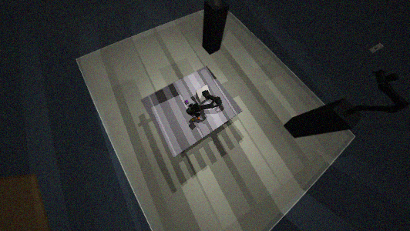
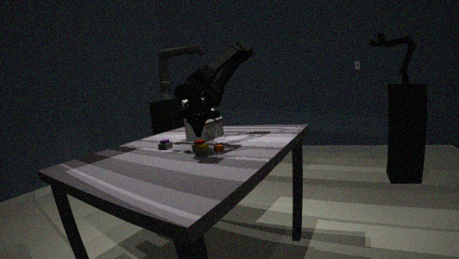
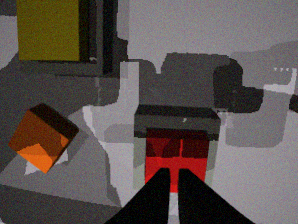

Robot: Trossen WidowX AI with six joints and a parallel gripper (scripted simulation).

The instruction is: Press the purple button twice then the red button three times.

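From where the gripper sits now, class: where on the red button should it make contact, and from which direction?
On the flat top face of the red button, coming straight down with the gripper shut: the cap sits square in its housing, directly ahead of the fingertips, clear of the orange block.

Red button (image 3: 176, 155): looked matt, smooth, flat colour.
Button housing (image 3: 177, 121): dark grey, matt.
Yellow button (image 3: 49, 26): matt, smooth faces.
Orange block (image 3: 41, 137): matt, smooth.
Table (image 2: 151, 181): striped grey top, smooth, dull sheen.
Gripper (image 3: 169, 183): black fingers, matt.
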